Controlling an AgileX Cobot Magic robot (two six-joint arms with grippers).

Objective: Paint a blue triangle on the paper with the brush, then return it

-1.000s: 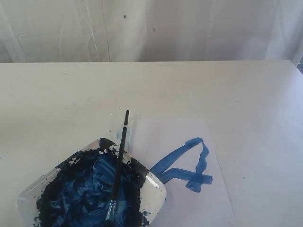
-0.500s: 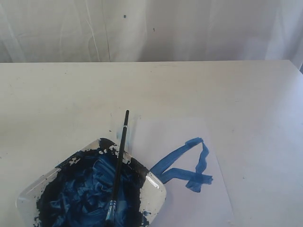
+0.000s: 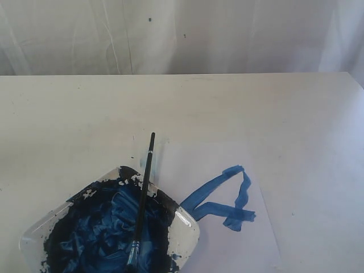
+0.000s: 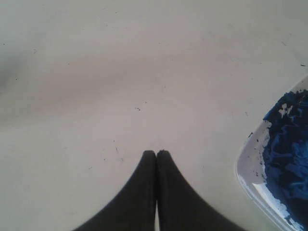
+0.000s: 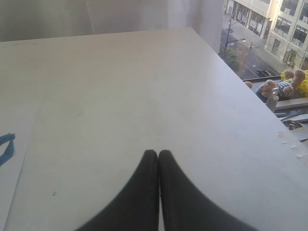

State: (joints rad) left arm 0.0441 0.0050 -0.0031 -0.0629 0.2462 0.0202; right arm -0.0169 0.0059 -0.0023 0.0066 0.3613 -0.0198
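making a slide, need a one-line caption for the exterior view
Finished blue triangle on the paper, with the brush resting across the paint-filled plate.
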